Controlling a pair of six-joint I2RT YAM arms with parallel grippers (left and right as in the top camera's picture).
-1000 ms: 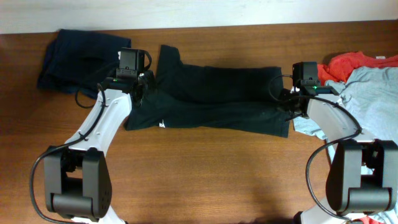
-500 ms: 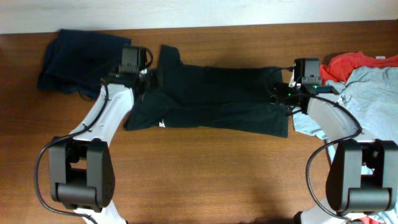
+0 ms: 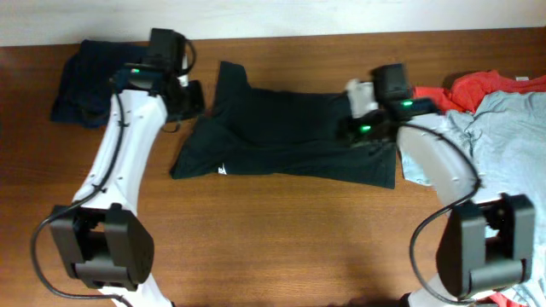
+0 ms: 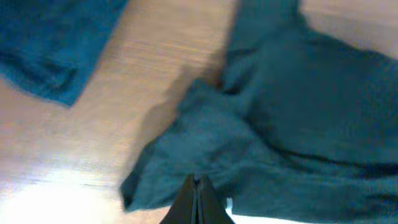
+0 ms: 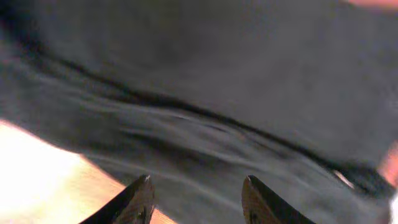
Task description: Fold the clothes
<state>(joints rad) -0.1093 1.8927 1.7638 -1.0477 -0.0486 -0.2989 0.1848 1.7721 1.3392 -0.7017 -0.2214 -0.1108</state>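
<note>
The black short-sleeved cloth T-shirt (image 3: 290, 141) lay on the wooden table (image 3: 281, 230); the left tool (image 4: 196, 185) was pinched closed above its sleeve, the right tool (image 5: 198, 196) half open over it.

Bare table (image 3: 281, 230) below black shirt (image 3: 290, 136); shirt pile (image 3: 512, 119) blocks right.

The black T-shirt (image 3: 281, 136) lies stretched mid-table; left gripper (image 3: 189, 98) just beside its left edge, right gripper (image 3: 355, 131) apparently over its right end.
</note>
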